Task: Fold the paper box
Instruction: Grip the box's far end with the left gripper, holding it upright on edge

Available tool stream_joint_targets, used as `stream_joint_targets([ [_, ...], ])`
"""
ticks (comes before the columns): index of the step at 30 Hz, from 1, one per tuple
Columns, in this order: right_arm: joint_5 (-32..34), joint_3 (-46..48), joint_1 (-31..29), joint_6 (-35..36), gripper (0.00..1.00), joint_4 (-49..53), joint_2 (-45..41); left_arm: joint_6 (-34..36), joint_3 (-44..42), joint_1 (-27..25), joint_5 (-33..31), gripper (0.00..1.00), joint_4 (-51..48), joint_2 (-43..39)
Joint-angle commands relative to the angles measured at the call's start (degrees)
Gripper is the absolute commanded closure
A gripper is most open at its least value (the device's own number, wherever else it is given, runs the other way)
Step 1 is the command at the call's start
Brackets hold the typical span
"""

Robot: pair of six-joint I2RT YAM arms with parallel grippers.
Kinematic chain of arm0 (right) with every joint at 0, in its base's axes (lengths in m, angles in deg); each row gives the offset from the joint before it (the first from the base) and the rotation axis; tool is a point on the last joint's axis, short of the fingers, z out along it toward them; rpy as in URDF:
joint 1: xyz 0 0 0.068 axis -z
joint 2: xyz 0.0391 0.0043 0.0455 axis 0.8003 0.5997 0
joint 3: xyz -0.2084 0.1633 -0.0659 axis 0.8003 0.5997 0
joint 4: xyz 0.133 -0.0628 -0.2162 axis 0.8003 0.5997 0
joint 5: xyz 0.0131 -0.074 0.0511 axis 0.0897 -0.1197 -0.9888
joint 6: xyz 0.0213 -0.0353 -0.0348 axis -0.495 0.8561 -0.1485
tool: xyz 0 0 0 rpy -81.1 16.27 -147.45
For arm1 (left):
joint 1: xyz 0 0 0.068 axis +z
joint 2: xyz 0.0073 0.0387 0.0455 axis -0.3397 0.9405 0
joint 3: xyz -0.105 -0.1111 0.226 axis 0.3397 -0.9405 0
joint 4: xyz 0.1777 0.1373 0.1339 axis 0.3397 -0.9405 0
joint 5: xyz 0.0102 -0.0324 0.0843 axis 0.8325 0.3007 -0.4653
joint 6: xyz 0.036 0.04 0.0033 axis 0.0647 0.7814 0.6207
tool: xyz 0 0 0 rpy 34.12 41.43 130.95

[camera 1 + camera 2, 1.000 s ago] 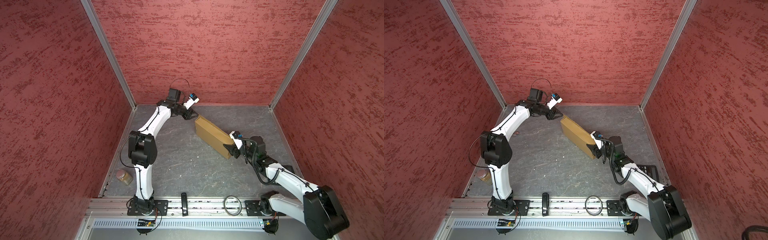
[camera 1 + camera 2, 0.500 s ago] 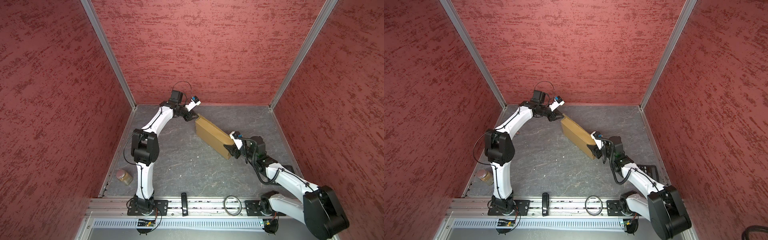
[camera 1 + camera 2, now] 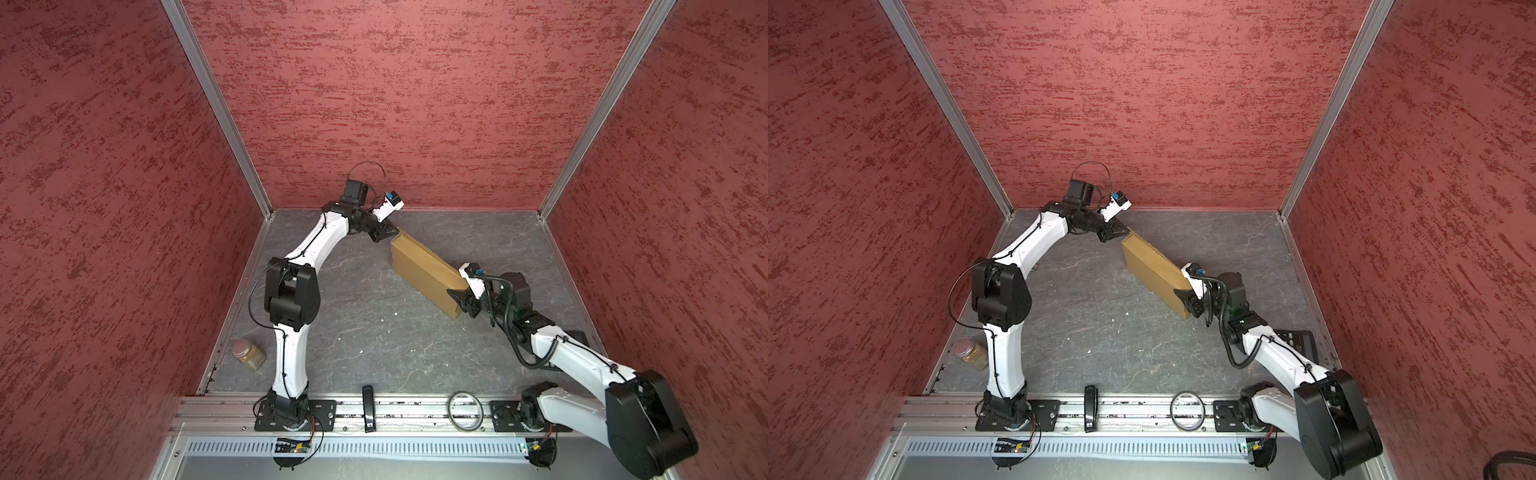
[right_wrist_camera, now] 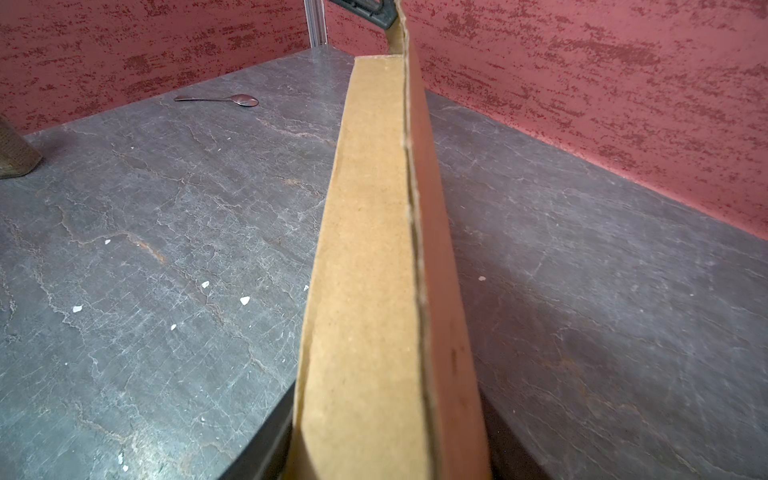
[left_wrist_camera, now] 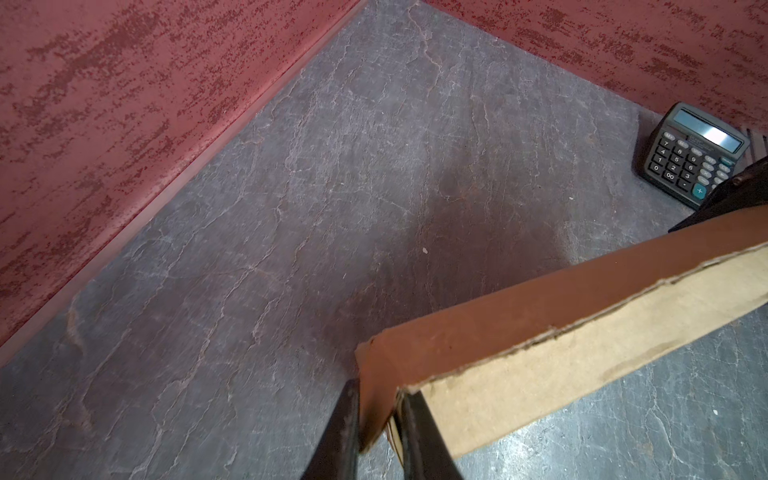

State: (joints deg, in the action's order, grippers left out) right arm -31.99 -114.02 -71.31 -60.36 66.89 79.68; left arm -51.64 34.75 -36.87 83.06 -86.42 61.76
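Both grippers are on the paper box (image 3: 424, 270): left gripper (image 5: 376, 392) is narrow, fingers (image 5: 340, 436) pinched either side of the cardboard at the far corner; right gripper (image 3: 462, 300) is mid-width, clamped across the near end. The box is folded shut and looks tipped up on a long side. It runs diagonally across the back-middle of the surface (image 3: 353, 328) between the arms. Can't tell if its lower edge touches. The calculator (image 5: 694, 153), spoon (image 4: 218, 99) and jar (image 3: 248, 354) sit well apart from it.
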Motion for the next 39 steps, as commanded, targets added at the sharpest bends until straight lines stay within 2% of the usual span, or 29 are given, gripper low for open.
stream_joint_targets([
  [1, 0.12, -1.57, 0.41, 0.59, 0.48, 2.17, -0.1, -0.01, 1.98, -0.3, 0.65, 0.8, -1.37, 2.06],
  [13, 0.29, -1.82, 0.45, 0.58, 0.49, 2.57, 0.18, -1.28, 1.4, 0.15, -1.01, 0.78, -1.17, 1.93],
  [26, 1.13, -2.26, 0.44, 0.57, 0.47, 3.67, 0.29, -3.11, 2.03, 0.11, 0.56, 0.89, -0.7, 0.94],
  [39, 1.17, -2.64, 0.4, 1.29, 0.47, 4.7, 0.51, -4.73, 4.44, -0.57, 0.39, 0.91, -2.74, 0.5],
])
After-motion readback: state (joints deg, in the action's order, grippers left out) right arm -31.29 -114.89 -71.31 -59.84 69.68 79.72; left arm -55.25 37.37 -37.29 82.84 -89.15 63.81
